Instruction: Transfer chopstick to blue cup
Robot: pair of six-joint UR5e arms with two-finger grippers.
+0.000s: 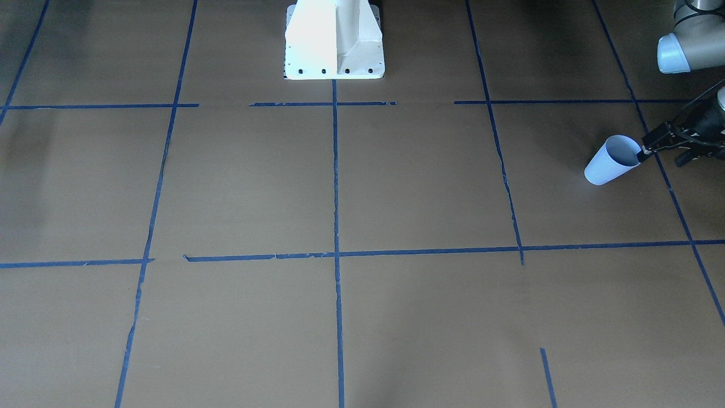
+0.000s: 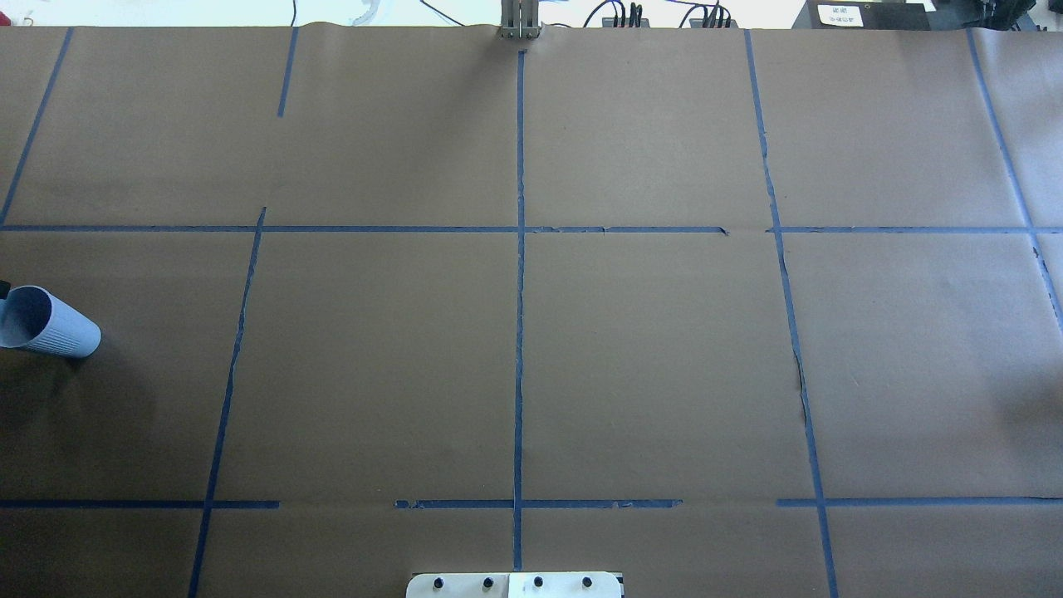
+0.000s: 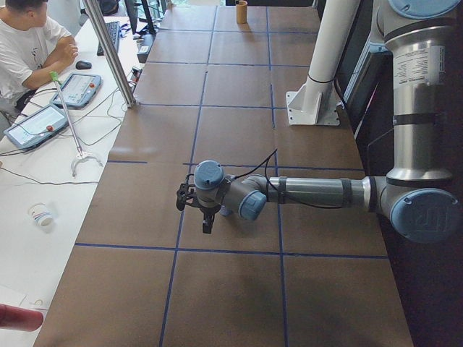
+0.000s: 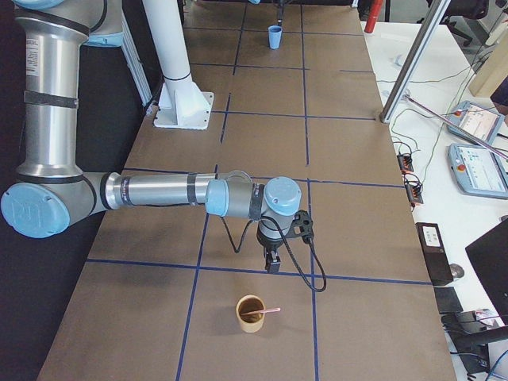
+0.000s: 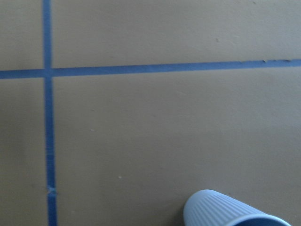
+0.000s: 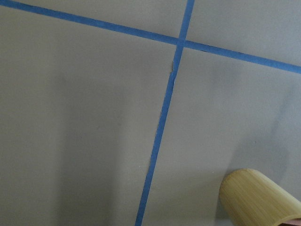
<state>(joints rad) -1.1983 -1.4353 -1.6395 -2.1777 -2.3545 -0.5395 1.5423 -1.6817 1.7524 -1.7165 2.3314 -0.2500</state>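
In the bamboo cup [image 4: 252, 314], the chopstick [image 4: 271, 310] rests near the right jaws.

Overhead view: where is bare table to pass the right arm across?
All the taped squares across the middle, from the pedestal base outward, lie bare. Crowded only at the ends: the blue cup with the left gripper at its rim, and the bamboo cup near the right gripper.

The table [image 2: 648, 357] is covered in brown paper, with blue tape [image 2: 520, 332] marking a grid. Seen from overhead, the white pedestal base [image 2: 515, 585] sits at 6 o'clock and the blue cup [image 2: 58, 332] at 9 o'clock. A bamboo cup [image 4: 252, 313] stands at the far 3 o'clock end.
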